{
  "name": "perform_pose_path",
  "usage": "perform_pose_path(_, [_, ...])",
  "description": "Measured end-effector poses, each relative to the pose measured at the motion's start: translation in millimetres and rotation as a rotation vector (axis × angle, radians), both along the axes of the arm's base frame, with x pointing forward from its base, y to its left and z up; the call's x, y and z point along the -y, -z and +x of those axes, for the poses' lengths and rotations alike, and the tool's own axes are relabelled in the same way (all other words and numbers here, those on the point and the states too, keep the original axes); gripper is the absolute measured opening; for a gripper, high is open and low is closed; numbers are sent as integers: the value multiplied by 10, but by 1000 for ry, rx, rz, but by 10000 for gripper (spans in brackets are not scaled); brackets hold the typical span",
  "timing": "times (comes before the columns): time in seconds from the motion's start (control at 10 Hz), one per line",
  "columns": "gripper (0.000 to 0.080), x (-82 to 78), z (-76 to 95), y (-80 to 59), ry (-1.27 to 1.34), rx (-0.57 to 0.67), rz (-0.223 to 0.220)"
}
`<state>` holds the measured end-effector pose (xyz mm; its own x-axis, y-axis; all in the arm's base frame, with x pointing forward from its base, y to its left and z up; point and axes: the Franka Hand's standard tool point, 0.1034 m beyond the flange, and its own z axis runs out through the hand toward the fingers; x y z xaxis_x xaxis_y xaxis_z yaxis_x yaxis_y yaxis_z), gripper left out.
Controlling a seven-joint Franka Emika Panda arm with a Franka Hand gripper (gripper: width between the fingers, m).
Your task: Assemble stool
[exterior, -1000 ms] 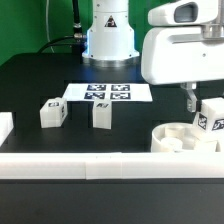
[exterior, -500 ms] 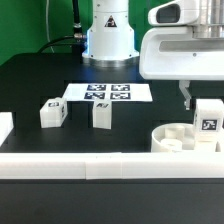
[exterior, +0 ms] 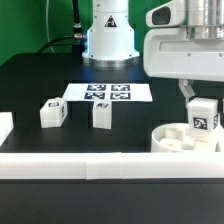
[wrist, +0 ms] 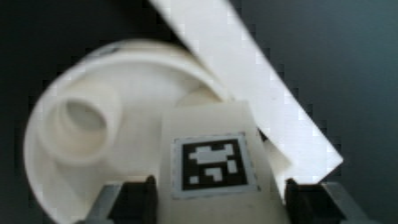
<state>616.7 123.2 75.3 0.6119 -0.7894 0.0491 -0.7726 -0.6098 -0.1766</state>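
Observation:
My gripper (exterior: 198, 102) is shut on a white blocky leg (exterior: 203, 118) with a square tag and holds it upright just above the round white seat (exterior: 180, 139) at the exterior view's right. In the wrist view the leg (wrist: 214, 150) sits between my fingers (wrist: 128, 198), with the gripper (wrist: 226, 202) over the seat (wrist: 89, 110) and one of its round sockets. Two more tagged legs (exterior: 53, 112) (exterior: 101, 113) stand on the black table at the exterior view's left.
The marker board (exterior: 108, 93) lies at mid table before the arm's base (exterior: 108, 35). A long white rail (exterior: 100, 166) runs along the front edge and shows beside the seat in the wrist view (wrist: 249, 70). A white rail end (exterior: 4, 127) sits at far left.
The gripper has turned the leg from tilted to upright over the seat. The other legs have not moved.

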Motion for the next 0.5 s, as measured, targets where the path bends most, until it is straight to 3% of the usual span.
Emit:
perform_pose_path(0.1, [341, -37, -13, 3, 166, -14, 38])
perform_pose_path(0.5, [341, -53, -14, 4, 406, -36, 105])
